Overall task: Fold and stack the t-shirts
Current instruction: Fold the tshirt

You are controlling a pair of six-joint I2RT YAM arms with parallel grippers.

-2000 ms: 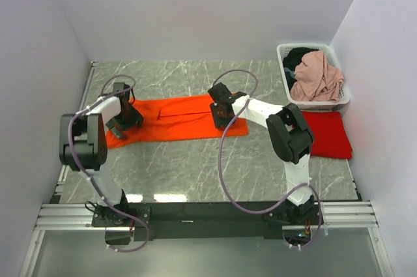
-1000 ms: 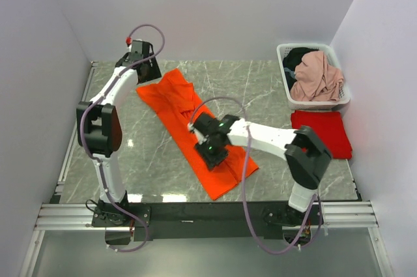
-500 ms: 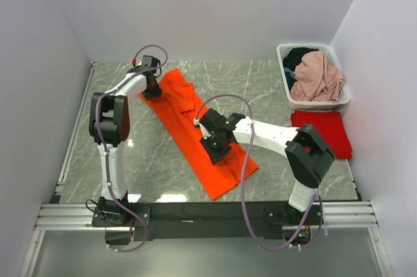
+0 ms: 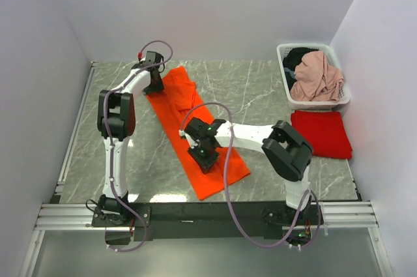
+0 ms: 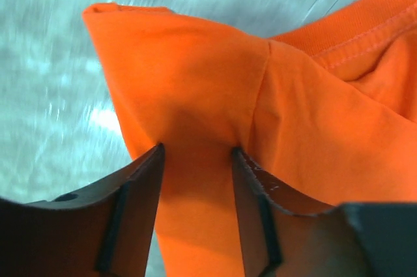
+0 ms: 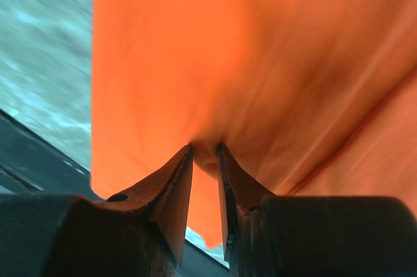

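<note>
Right pincer (image 6: 205, 151) on rumpled orange tee (image 6: 247, 49)

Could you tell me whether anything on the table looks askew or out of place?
The orange t-shirt lies diagonally across the table, rumpled at its far end by the left gripper, not squared up. The red t-shirt sits neatly folded beside the basket. Nothing looks spilled or damaged.
</note>
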